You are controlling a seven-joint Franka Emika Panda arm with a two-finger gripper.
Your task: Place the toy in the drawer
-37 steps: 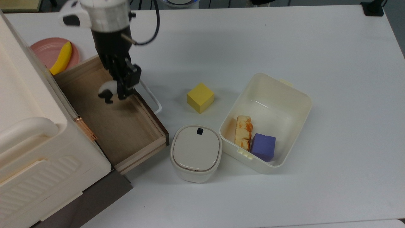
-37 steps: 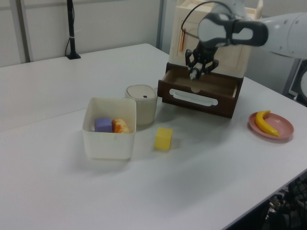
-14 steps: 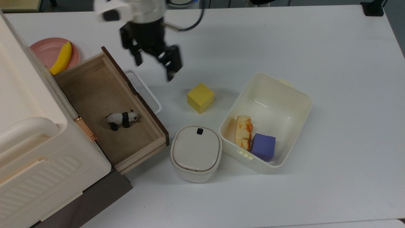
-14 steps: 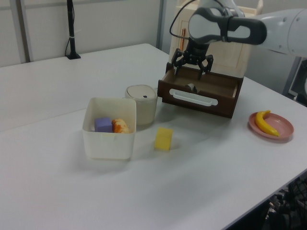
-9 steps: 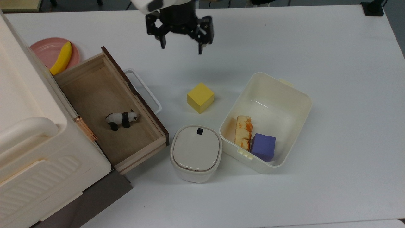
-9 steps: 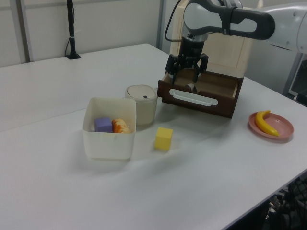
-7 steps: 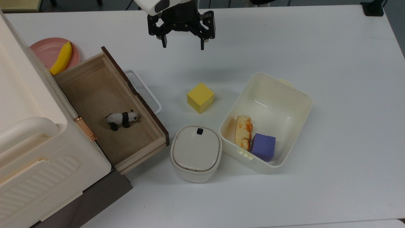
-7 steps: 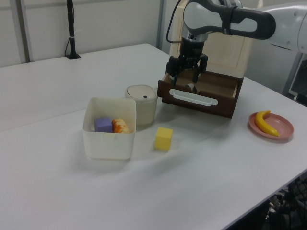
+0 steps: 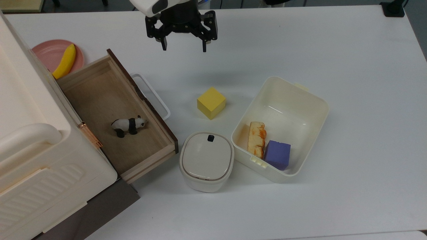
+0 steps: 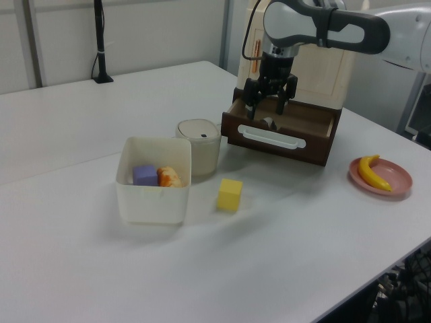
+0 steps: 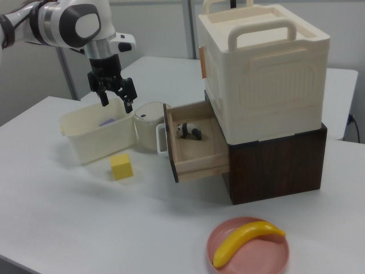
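The white table (image 9: pixel 333 50) carries everything, and the open drawer (image 9: pixel 100 83) serves as the landmark. It is a long, shallow light-wood tray with a dark brown front panel and a white loop handle (image 9: pixel 156 98), pulled out from under a cream storage box (image 11: pixel 262 68). The gripper (image 9: pixel 183 46) hangs above the table just beyond the drawer's front, its fingers (image 9: pixel 163 45) spread apart and holding nothing. The toy (image 9: pixel 129 125), a small black-and-white panda on four legs, stands on the drawer floor near its front panel.
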